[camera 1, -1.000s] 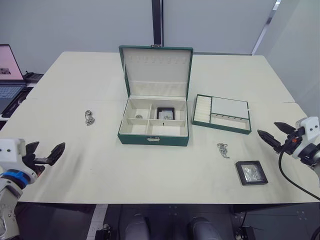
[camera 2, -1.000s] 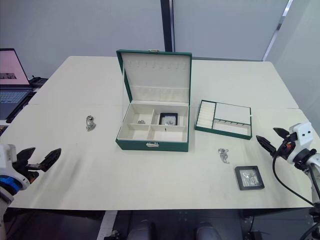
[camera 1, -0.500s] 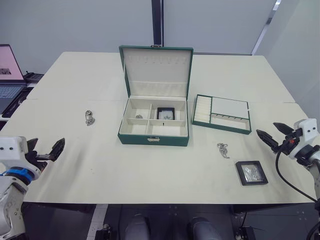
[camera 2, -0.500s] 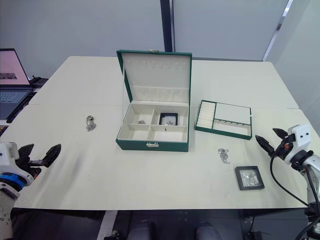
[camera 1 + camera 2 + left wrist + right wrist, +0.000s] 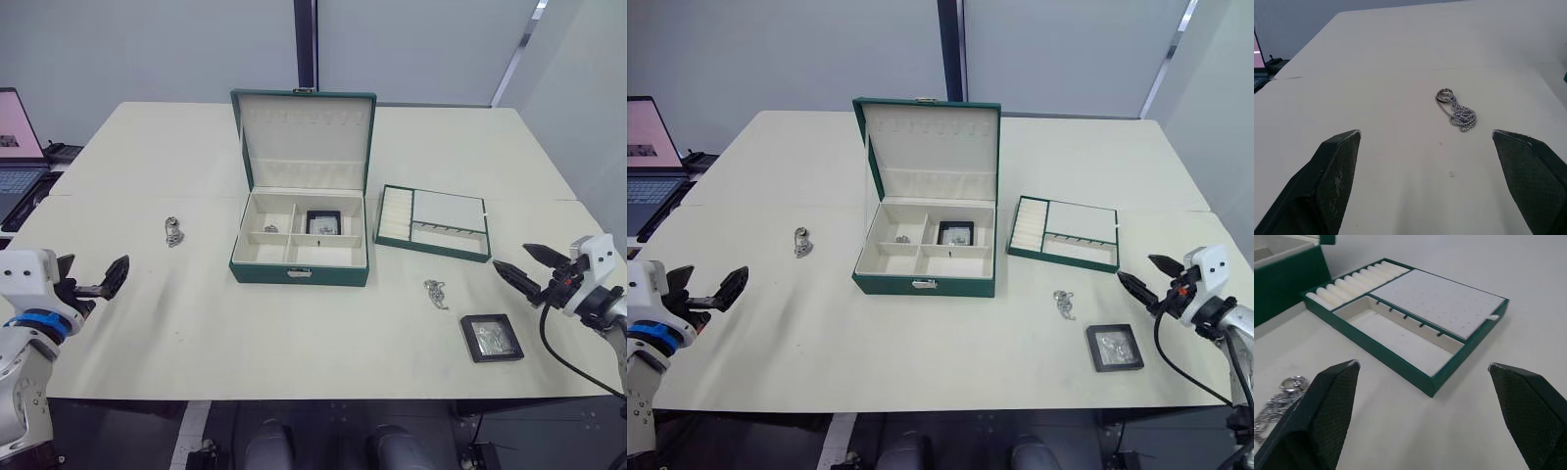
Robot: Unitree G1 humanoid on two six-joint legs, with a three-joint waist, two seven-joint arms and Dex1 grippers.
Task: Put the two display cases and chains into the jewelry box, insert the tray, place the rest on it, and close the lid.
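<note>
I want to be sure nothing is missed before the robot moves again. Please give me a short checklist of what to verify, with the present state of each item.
1. Lid of the jewelry box stands open: ok.
2. One display case lies in the box: ok. The other display case is on the table, near the right gripper: not ok.
3. Chains: one chain on the table left of the box, another chain to its right, both outside: not ok.
4. Tray waits beside the box, not inserted: ok for now.
5. Left gripper open and empty: ok.
6. Right gripper open and empty: ok.
</note>
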